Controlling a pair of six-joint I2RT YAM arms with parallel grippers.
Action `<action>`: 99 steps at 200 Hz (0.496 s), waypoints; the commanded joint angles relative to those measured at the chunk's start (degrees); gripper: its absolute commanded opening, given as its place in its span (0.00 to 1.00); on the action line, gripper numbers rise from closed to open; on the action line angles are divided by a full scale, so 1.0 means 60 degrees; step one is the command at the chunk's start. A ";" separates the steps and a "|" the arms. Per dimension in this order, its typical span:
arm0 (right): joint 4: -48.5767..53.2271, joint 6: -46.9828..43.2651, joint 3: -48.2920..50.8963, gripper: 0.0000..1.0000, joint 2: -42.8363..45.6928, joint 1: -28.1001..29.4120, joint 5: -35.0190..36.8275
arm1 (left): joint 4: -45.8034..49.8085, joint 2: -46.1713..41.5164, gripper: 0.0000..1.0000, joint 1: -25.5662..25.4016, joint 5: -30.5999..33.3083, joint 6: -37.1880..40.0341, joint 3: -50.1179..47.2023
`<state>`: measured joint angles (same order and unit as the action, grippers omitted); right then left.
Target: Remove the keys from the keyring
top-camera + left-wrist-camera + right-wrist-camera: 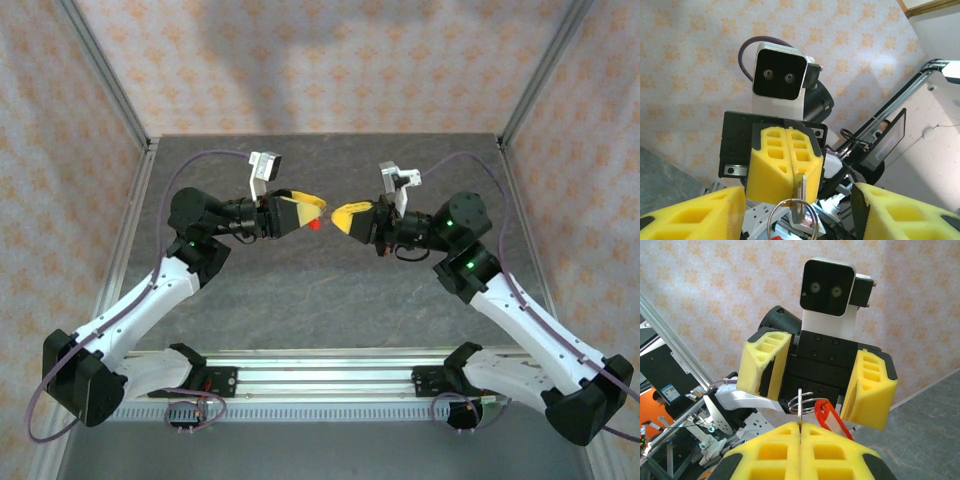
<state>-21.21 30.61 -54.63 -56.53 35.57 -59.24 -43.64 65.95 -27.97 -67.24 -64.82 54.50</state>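
above the desk (330,300), my left tool (318,214) stands spread either side of the red-tagged keyring (831,421); my right tool (337,216) is pressed together, pinching the key (798,189) — it's threaded on the ring, so i judge removal not yet done.

Left of the keyring (315,225) the left end effector (317,212) blocks the way, its jaws apart. Right of the keyring the right end effector (338,218) is pressed together on the key (798,192), so the narrow gap between them is bridged. Below the keyring the counter (330,300) lies bare, with free passage on its near and far sides. Further out from the keyring stand the two arms (150,300), the metal corner posts (527,100), the patterned walls (300,70) and the rail (320,365) at the near edge
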 commanded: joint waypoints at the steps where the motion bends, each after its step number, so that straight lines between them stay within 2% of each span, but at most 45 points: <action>1: -0.0793 0.0287 0.0008 0.00 0.0005 -0.0055 -0.0285 | -0.1133 0.0038 0.54 0.0073 -0.0436 -0.0590 0.0015; 65: -0.0952 0.0431 -0.0050 0.00 -0.0124 -0.0054 -0.0248 | -0.1234 0.0180 0.47 -0.0097 -0.0671 -0.0725 0.0149; 99: -0.1048 0.0509 -0.0064 0.00 -0.0152 -0.0055 -0.0203 | -0.1288 0.0265 0.36 -0.0137 -0.0772 -0.0790 0.0226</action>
<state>-23.64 32.82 -54.63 -57.65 35.57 -59.83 -48.01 67.26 -28.12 -69.95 -68.97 54.50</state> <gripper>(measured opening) 0.049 0.396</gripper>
